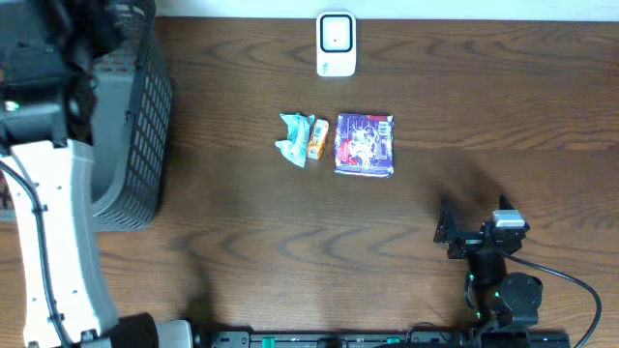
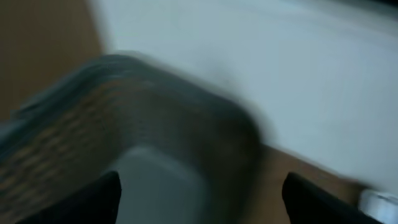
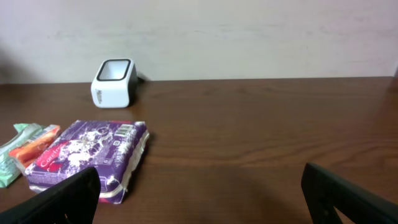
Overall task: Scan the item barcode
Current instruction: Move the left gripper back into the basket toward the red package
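Overhead: purple packet (image 1: 365, 145) mid-table, teal/orange snack (image 1: 302, 138) just left of it, scanner (image 1: 336, 43) far centre, basket (image 1: 145, 126) far left.
L wrist: blurry; L gripper (image 2: 199, 208) fingers apart, empty, over basket.
R wrist: R gripper (image 3: 199, 199) wide apart, empty; packet near-left.

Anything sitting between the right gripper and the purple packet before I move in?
Nothing: only bare table separates the right gripper from the purple packet, as the overhead and right wrist views both show.

Dark wood-grain table (image 1: 242, 222); plain pale wall (image 3: 249, 31) behind; soft even light
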Tool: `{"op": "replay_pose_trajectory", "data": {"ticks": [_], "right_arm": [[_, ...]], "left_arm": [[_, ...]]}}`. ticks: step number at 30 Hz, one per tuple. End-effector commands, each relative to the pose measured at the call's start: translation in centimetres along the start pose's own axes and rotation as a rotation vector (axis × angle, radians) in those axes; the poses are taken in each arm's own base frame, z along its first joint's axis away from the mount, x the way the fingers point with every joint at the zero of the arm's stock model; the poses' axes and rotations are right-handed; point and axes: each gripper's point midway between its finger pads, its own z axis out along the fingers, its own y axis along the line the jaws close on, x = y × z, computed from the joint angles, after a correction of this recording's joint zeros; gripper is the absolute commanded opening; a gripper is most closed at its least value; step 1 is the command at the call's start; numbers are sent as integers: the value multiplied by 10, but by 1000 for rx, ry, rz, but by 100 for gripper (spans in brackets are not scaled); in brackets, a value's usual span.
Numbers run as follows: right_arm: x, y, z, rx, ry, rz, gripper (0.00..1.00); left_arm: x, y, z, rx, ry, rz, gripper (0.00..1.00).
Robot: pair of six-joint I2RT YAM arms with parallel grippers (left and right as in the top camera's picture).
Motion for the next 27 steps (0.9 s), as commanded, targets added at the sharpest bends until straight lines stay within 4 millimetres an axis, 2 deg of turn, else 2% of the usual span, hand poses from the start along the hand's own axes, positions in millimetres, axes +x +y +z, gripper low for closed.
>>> {"op": "replay_pose_trajectory", "data": {"ticks": [1, 5, 10, 12, 21, 27], "right_arm": [[0, -5, 0, 21, -1, 11, 99], [0, -5, 0, 20, -1, 11, 99], [0, -5, 0, 21, -1, 11, 99], [0, -5, 0, 20, -1, 11, 99], [0, -5, 0, 20, -1, 11, 99], [0, -5, 0, 20, -1, 11, 99]], "left_arm": [[19, 60, 22, -205, 77, 48, 83], [49, 105, 42, -301, 186, 37, 83], [99, 145, 62, -379, 338, 81, 83], [113, 157, 67, -420, 370, 111, 83], [185, 171, 96, -365, 503, 418, 82], [230, 187, 108, -372, 558, 428, 81]]}}
